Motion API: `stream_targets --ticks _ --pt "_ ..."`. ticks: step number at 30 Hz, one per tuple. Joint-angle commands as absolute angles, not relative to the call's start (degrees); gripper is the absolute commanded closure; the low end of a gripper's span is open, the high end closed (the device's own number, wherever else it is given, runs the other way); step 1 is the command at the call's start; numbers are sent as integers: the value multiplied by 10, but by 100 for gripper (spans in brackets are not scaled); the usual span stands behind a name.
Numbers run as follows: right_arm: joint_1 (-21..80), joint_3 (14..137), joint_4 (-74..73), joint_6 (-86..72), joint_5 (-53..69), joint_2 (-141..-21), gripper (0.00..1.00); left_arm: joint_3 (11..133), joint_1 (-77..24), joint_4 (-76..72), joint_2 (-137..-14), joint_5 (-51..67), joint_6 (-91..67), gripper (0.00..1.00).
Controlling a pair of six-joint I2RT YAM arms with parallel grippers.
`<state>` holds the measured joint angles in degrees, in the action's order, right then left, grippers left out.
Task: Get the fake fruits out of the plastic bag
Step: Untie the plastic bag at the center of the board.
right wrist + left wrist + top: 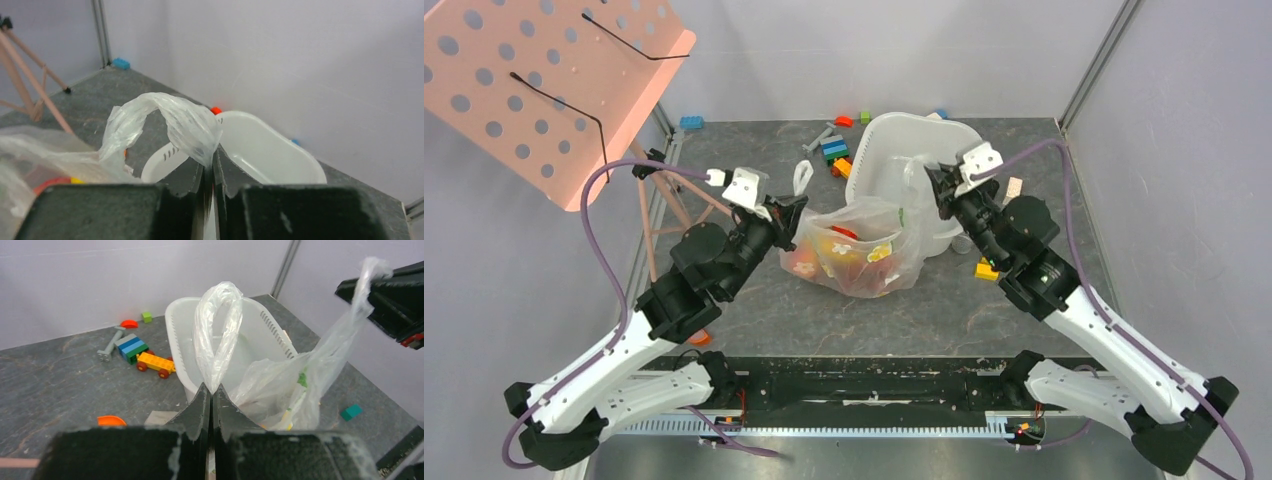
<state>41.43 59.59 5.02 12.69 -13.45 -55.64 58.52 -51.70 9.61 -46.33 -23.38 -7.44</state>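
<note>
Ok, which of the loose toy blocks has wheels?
The yellow plastic brick on reddish wheels, between the blue-green stacked block and the white perforated basin; no other shows wheels.

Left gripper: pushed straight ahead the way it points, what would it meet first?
Past the bag handle that the left gripper pinches, probably the back wall, above the white basin's rim; depth is unclear.

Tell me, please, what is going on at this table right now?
The two arms hold the plastic bag by its loop handles: the left gripper is shut on one handle, the right gripper on the other. The bag sits just in front of the white basin, with the fake fruits inside it.
</note>
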Motion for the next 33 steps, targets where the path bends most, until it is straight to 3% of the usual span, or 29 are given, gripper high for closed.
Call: stream_targets --ticks 1,3,4,6,9,16,23,33 --pt "410 510 66 120 -47 -504 74 528 -514 28 -423 -168 -103 98" --pt "410 475 52 121 -24 -482 48 488 -514 10 -401 -150 -118 98" --pt "410 464 42 120 -17 -470 41 472 -514 3 -392 -145 -124 98" --pt "410 456 25 120 -2 -450 32 448 -514 -12 -376 -138 -134 98" --pt "410 474 -22 122 25 -426 26 429 -514 -29 -360 -138 -140 98" --pt "410 561 -84 86 15 -398 26 412 -514 -45 -349 -160 -152 98" --pt "410 686 -143 -70 -51 -478 43 416 -514 -45 -364 -157 -163 98" --pt "451 774 -136 -233 -122 -588 50 420 -514 -54 -393 -152 -167 98"
